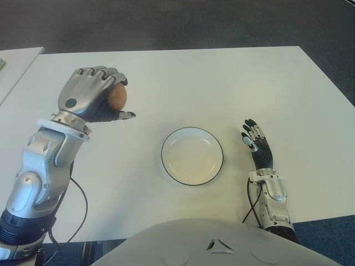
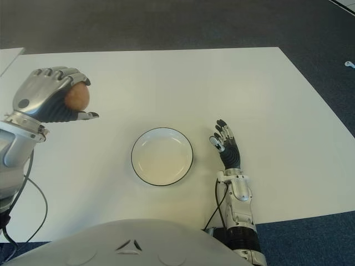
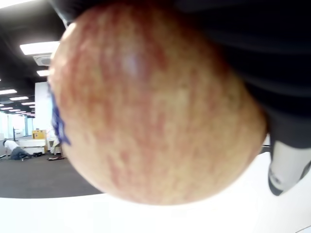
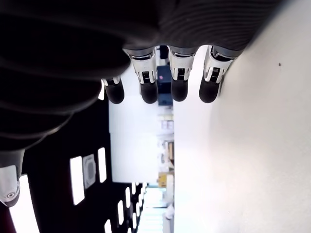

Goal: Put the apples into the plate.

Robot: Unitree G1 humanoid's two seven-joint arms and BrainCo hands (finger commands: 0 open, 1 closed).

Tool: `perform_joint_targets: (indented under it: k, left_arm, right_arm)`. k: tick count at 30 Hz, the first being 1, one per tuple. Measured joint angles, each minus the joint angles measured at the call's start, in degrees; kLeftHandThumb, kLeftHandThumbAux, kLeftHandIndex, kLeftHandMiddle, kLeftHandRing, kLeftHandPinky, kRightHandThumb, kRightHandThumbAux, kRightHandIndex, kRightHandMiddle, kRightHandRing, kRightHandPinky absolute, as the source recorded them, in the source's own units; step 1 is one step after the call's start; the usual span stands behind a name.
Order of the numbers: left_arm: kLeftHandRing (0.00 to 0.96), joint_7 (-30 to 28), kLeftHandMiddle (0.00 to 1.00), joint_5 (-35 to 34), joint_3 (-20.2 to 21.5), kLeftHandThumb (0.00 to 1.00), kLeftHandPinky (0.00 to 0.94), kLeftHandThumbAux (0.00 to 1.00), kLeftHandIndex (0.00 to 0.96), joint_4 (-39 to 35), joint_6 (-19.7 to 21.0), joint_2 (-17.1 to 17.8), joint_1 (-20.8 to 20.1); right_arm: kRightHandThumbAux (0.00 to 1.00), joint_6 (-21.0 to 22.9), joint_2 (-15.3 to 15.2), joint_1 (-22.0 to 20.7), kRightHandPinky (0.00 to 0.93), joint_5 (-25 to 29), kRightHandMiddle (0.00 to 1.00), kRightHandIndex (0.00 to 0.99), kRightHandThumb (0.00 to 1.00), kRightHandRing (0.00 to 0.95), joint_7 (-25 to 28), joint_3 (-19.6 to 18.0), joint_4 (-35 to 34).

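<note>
My left hand is raised above the white table, to the left of the plate, with its fingers curled around a reddish-yellow apple. In the left wrist view the apple fills most of the picture. The white plate with a dark rim stands in the middle near the front and holds nothing. My right hand shows just right of the plate with its fingers stretched out straight, holding nothing. I see no other apple.
A second pale table edge shows at the far left. Dark carpet runs beyond the table's far edge. A cable hangs from my left arm near the front edge.
</note>
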Motion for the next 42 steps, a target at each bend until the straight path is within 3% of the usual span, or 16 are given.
perform_joint_targets:
  k: [6, 14, 23, 30, 42]
  left_arm:
    - [0.840, -1.18, 0.536, 2.99, -4.39, 0.857, 0.801, 0.662, 0.411, -0.13, 0.33, -4.20, -2.47]
    - [0.834, -5.65, 0.536, 6.21, -13.66, 0.856, 0.772, 0.665, 0.405, 0.95, 1.60, -12.43, -6.62]
    - [0.822, -6.77, 0.534, 11.47, -21.50, 0.855, 0.744, 0.665, 0.405, 3.06, 0.51, -18.00, -8.81]
    - [0.810, -7.99, 0.530, 15.81, -26.35, 0.855, 0.754, 0.664, 0.406, 4.53, -1.23, -20.41, -8.89]
    - [0.813, -6.00, 0.526, 16.15, -27.20, 0.855, 0.784, 0.664, 0.405, 11.04, -3.96, -21.61, -8.60]
  right_arm:
    - [0.441, 0.51, 0.03, 0.03, 0.016, -0.21, 0.000, 0.000, 0.224, 0.000, -0.59, 0.27, -0.27]
    - [0.425, 0.85, 0.28, 0.22, 0.015, -0.31, 0.000, 0.000, 0.226, 0.000, -0.89, 0.59, -0.88]
    - [0.422, 0.77, 0.77, 0.55, 0.000, -0.95, 0.000, 0.000, 0.229, 0.000, -1.14, 0.93, -1.30]
    - [0.515, 0.70, 1.02, 0.58, 0.002, -0.91, 0.000, 0.000, 0.238, 0.000, -0.89, 1.31, -1.33]
    - [0.496, -2.54, 2.16, 0.95, 0.002, -1.53, 0.000, 0.000, 0.232, 0.000, -1.64, 1.48, -0.54]
